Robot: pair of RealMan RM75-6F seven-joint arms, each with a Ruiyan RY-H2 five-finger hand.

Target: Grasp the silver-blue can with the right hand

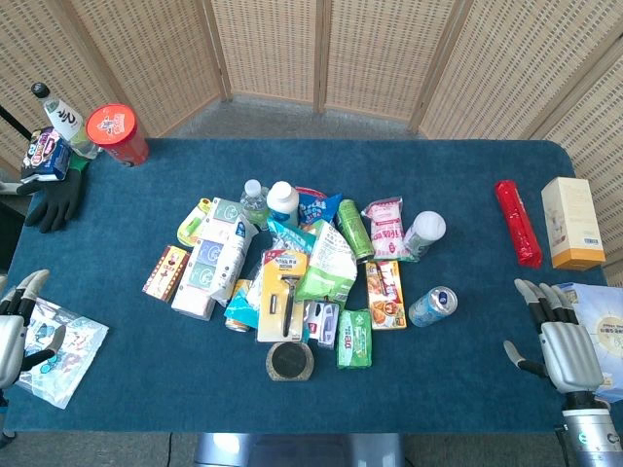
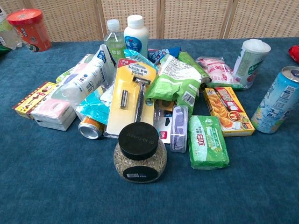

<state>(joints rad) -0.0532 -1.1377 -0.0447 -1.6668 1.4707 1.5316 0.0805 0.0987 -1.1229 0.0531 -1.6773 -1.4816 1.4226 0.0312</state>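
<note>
A yellow razor pack (image 2: 133,95) read "Schick". The can (image 1: 432,305) stood on the blue surface (image 1: 467,195), right of the pile. The right robot hand (image 1: 565,341) rested near it, fingers apart, holding nothing.

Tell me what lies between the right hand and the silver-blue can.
Nothing: in the head view, only bare blue tablecloth separates the right hand from the silver-blue can, which stands upright at the pile's right edge. The hand rests open, apart from it.

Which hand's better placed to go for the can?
Right. The right hand rests open at the table edge, nearest the silver-blue can, with bare cloth between. The left hand sits across the pile.
</note>
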